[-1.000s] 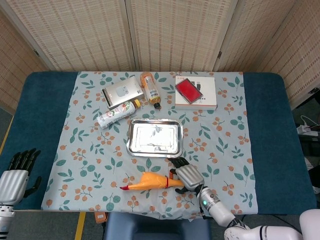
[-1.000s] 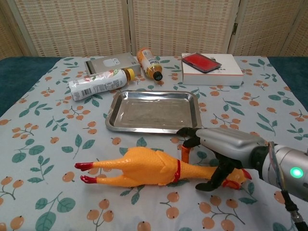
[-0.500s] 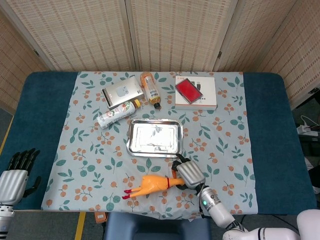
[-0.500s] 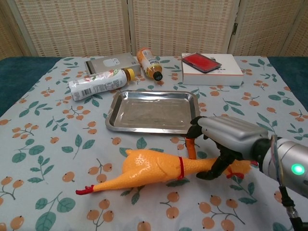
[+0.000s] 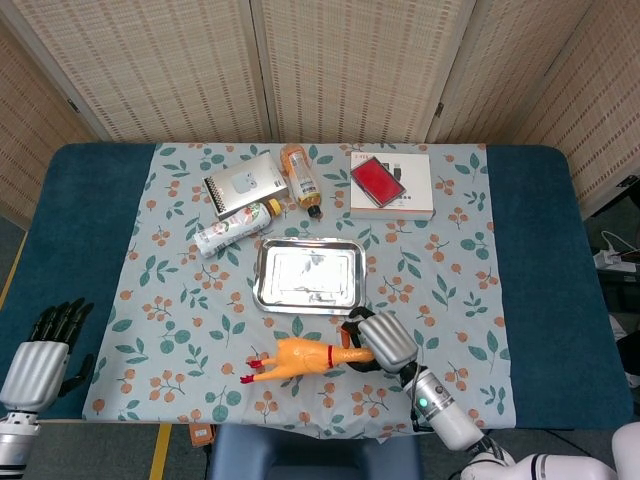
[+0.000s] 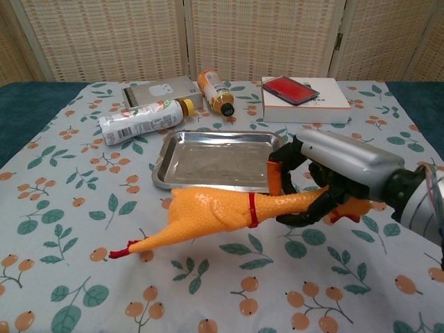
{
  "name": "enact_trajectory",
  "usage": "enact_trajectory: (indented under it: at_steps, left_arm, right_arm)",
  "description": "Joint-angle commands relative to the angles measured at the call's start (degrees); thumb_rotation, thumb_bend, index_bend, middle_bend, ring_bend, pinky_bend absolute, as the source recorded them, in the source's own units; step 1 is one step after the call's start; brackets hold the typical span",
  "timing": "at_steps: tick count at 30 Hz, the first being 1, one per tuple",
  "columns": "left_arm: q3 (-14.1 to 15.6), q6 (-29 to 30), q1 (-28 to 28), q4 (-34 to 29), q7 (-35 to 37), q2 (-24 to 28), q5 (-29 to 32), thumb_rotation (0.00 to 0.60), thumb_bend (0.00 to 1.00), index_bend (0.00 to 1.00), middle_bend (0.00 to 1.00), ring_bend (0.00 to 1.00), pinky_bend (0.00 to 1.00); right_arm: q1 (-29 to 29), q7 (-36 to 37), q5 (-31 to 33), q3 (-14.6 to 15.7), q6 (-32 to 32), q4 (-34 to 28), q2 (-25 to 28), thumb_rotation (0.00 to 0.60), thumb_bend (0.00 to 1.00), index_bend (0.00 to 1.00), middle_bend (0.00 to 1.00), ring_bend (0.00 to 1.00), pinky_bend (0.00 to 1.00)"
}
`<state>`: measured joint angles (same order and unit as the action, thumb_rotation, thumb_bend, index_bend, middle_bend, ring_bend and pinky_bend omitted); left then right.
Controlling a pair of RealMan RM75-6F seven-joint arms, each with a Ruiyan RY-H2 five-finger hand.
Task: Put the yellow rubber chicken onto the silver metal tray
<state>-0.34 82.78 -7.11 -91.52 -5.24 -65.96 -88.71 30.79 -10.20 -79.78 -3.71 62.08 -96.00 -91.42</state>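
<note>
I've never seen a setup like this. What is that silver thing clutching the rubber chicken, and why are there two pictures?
It is a robot with two arms, each ending in a mechanical hand. One picture looks down from its head, the other forward from its chest. The right hand grips the yellow rubber chicken by the neck, body raised, feet drooping toward the flowered cloth. Just behind it lies an empty silver metal tray. Farther back lie two bottles, a grey spiral notebook and a white box with a red case on top. The left hand waits open at the table's edge.
</note>
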Motion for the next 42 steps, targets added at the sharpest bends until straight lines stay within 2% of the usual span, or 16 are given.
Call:
enact_trajectory:
  at_steps: [1,4,6,10,15,23,29,34,42]
  left_arm:
    - [2.5,0.1,-1.8,1.4,11.3,-1.6,-7.1,0.6,0.42,0.0,0.0,0.0,0.12]
    - [3.5,-0.9,-3.6,1.3,15.7,-2.5,-10.5,0.6,0.4,0.0,0.0,0.0,0.14]
    - [3.8,-2.4,-4.7,0.2,15.3,-2.7,-11.1,0.6,0.39,0.0,0.0,0.0,0.15]
    - [3.8,-9.1,-8.0,-6.3,11.0,-2.2,-10.1,0.6,0.38,0.0,0.0,0.0,0.15]
    - [2.1,-14.8,-11.0,-11.4,6.0,-3.2,-6.2,0.6,0.37,0.0,0.0,0.0,0.14]
    - [-1.3,-17.5,-13.9,-10.9,4.9,-9.1,-1.2,0.6,0.35,0.0,0.0,0.0,0.13]
    - [-2.5,-18.9,-15.2,-10.3,4.4,-11.0,1.2,0.6,0.35,0.0,0.0,0.0,0.13]
    - [-3.7,-22.1,-17.6,-10.7,4.3,-13.9,4.4,0.6,0.35,0.0,0.0,0.0,0.13]
    - [-4.4,-24.1,-19.4,-12.2,3.3,-15.0,8.5,0.6,0.35,0.0,0.0,0.0,0.13]
  right_arm:
    - [0.3,3.9,-2.5,-0.2,0.3,1.2,1.1,0.6,0.24,0.97,0.68,0.78,1.0]
    - [0.2,5.4,-3.4,-0.9,1.4,1.8,1.4,0.6,0.24,0.97,0.68,0.78,1.0]
    - [0.1,5.5,-3.9,-1.3,2.3,2.4,1.2,0.6,0.24,0.97,0.68,0.78,1.0]
    - [0.4,5.1,-2.9,-2.6,2.5,3.3,1.0,0.6,0.24,0.97,0.69,0.78,1.0]
    - [0.9,3.9,-1.3,-3.6,1.7,2.6,1.0,0.6,0.24,0.97,0.69,0.78,1.0]
    - [2.4,1.4,0.9,-4.6,0.0,1.0,-0.8,0.6,0.24,0.97,0.69,0.78,1.0]
    - [3.1,-0.7,1.9,-5.1,-0.2,0.7,-2.1,0.6,0.24,0.97,0.69,0.78,1.0]
    - [4.8,-4.9,4.7,-7.1,-0.1,2.4,-6.7,0.6,0.24,0.97,0.69,0.78,1.0]
    - [6.0,-7.7,6.4,-7.3,0.0,3.5,-10.5,0.6,0.24,0.97,0.69,0.78,1.0]
